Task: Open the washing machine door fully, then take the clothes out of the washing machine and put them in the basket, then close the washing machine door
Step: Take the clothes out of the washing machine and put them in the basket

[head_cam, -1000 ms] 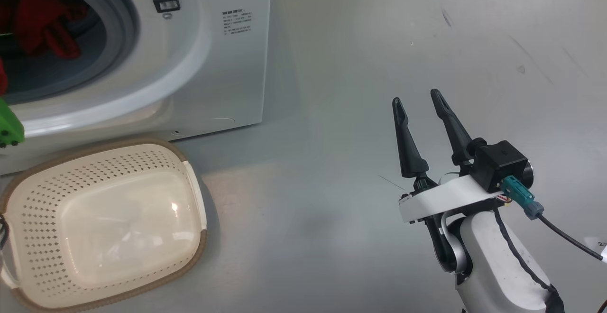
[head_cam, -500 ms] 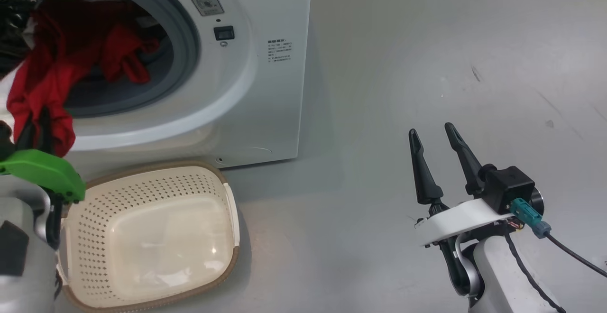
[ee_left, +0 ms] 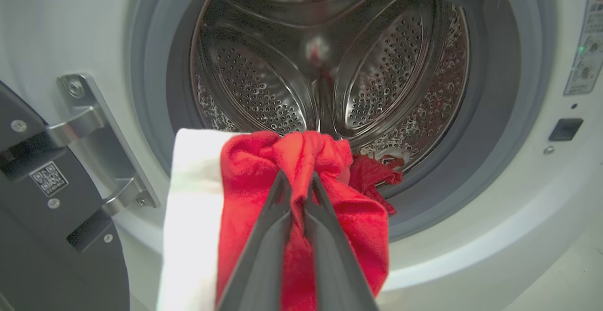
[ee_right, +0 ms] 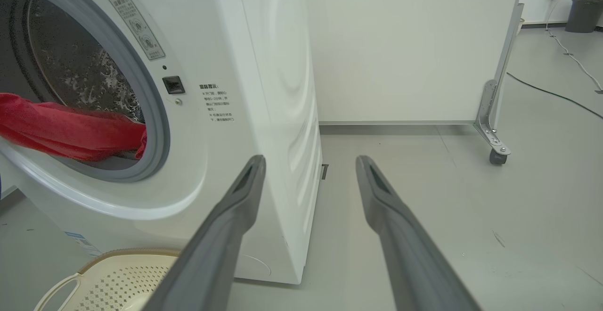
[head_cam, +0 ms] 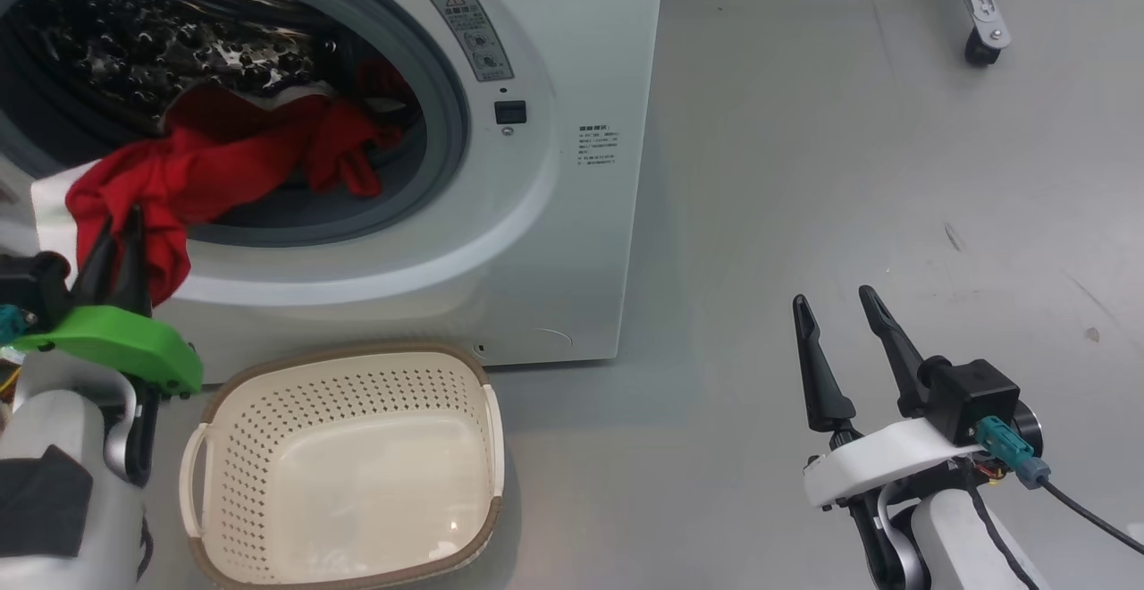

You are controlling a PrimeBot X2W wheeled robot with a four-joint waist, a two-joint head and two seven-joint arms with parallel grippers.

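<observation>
The washing machine (head_cam: 572, 54) stands open, its steel drum (ee_left: 330, 66) bare at the back. The clothes (head_cam: 223, 170), red with a white part (ee_left: 193, 198), trail from the drum over the grey rubber ring and hang outside the mouth. My left gripper (head_cam: 121, 219) is shut on the red fabric just in front of the lower left rim; its fingers (ee_left: 282, 216) pinch a bunched fold. The washing machine door (ee_left: 42, 235) is swung aside on its metal hinge, at the left of the left wrist view. The basket (head_cam: 214, 411) sits on the floor below the opening. My right gripper (head_cam: 836, 304) hangs open over bare floor, far to the right.
A grey floor (head_cam: 849, 143) stretches right of the machine. A white partition on a metal leg with a caster (ee_right: 494, 153) stands behind, also seen as the caster (head_cam: 979, 45) at top right. A dark bin (ee_right: 584, 14) and a floor cable lie far back.
The head camera has swung, sliding the whole picture right and down. The red garment has come out of the drum and now hangs over the rim in my left gripper.
</observation>
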